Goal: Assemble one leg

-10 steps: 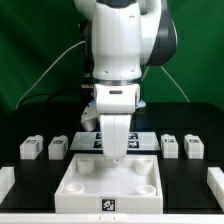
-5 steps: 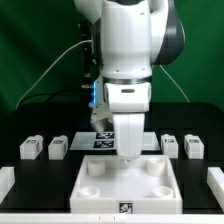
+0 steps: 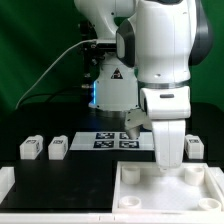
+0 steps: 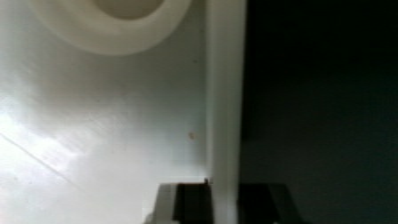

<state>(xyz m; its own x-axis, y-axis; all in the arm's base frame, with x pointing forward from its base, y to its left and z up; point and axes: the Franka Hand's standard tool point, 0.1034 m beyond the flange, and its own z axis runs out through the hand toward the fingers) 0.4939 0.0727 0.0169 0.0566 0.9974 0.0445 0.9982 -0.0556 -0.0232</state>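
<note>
Exterior view shows small white leg (image 3: 29, 149), black-and-white tagged.

A wide stretch of bare black table (image 3: 60, 190) lies open toward the exterior view's left. At the back it is bounded by a small white leg (image 3: 30, 150), a second leg (image 3: 58, 148) near it, and the flat marker board (image 3: 113, 140). The exterior view's right is crowded: a large white tray (image 3: 135, 185) fills the front, the bulky arm (image 3: 165, 60) towers over it with its gripper (image 3: 170, 160) clamped on the far rim, and a third leg (image 3: 196, 148) stands just behind.
</note>
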